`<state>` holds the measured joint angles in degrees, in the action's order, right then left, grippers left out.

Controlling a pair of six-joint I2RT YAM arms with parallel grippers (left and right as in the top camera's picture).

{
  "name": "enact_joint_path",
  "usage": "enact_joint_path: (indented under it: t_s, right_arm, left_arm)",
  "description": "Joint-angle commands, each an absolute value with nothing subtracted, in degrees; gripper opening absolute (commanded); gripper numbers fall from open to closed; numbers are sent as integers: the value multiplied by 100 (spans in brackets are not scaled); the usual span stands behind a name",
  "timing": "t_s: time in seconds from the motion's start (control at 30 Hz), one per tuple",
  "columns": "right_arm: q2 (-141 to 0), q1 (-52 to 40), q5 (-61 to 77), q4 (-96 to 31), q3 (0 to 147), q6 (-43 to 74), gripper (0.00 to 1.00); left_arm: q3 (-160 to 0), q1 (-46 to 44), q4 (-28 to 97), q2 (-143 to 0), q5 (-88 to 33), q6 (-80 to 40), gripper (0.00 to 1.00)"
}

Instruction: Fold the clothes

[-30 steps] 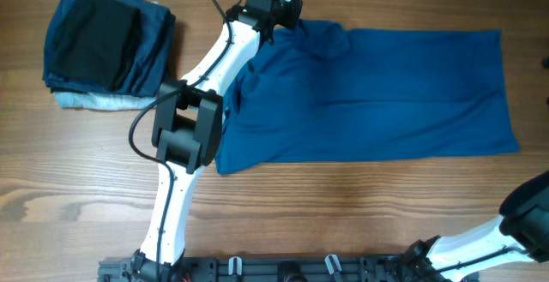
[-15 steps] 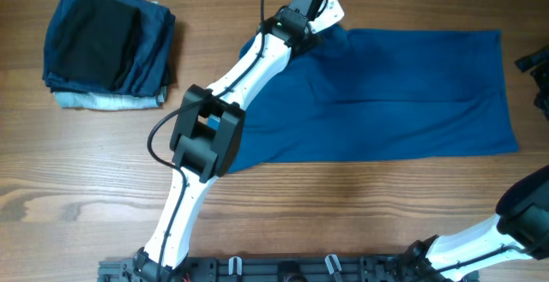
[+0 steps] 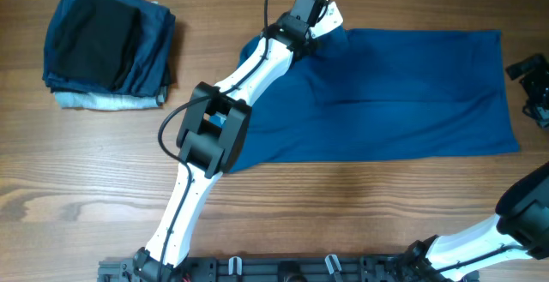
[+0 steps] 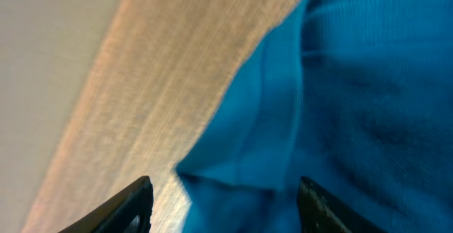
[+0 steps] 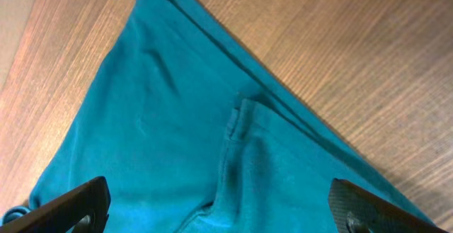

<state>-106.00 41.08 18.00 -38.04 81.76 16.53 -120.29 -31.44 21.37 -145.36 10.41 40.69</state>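
Your overhead view is bright and evenly lit, and the grain of the desk (image 3: 343, 196) reads cleanly. The left arm (image 3: 249, 72) throws only a thin, soft shadow onto the blue shirt (image 3: 412, 93). Your left wrist view is blurred throughout (grain and hem both smeared). The right wrist view is sharper, with softly shaded creases. The fingertips (image 5: 78, 203) of the right hand (image 5: 219, 206) sit dark in the bottom corners.

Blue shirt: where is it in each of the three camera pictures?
Overhead: shirt spread flat across the upper middle and right.
Left wrist: shirt fills the right side, hemmed edge near centre.
Right wrist: shirt covers the left and bottom.
Shared landmark: the wooden table beside it.
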Motion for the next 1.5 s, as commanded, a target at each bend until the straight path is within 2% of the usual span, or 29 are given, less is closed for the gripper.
enact_joint_path:
  t_s: [0.0, 0.27, 0.37, 0.43, 0.5, 0.6, 0.63, 0.67, 0.8, 1.03, 1.47]
  right_arm:
    - [-10652, 3944, 1896, -3697, 8128, 1363, 100]
    - [-10652, 3186, 1940, -3457, 8313, -274, 99]
    - [-10591, 3070, 2014, -3883, 8858, 261, 99]
    - [-10359, 3070, 2137, -3649, 8952, 276, 98]
    - [-10409, 3009, 1981, -3638, 9155, 211, 90]
    - [-10816, 2869, 1730, -3371, 9607, 169, 65]
    - [-10982, 2823, 1557, -3111, 9607, 169, 62]
    - [-11225, 2746, 1345, -2864, 9607, 172, 62]
    - [-12123, 2652, 805, -1881, 9607, 148, 79]
    - [-13004, 2659, 86, -1087, 9607, -604, 90]
    - [-13963, 2746, 130, -43, 9607, -725, 91]
  left_arm:
    - [-12066, -3173, 1881, -14792, 860, 3946, 64]
    - [-12066, -3177, 1603, -14792, 475, 3437, 61]
    - [-12066, -3177, 1605, -14792, 429, 3245, 61]
    - [-12066, -3177, 1605, -14792, 384, 3223, 60]
    - [-12066, -3177, 1603, -14792, 226, 3214, 59]
    - [-12066, -3170, 1586, -14792, 174, 3205, 42]
    - [-12066, -3159, 1588, -14792, 172, 3203, 40]
    - [-12066, -3159, 1584, -14792, 172, 3205, 38]
    - [-12066, -3159, 1586, -14792, 176, 3205, 38]
    - [-12066, -3159, 1616, -14792, 176, 3205, 39]
    - [-12066, -3159, 1778, -14792, 198, 3205, 40]
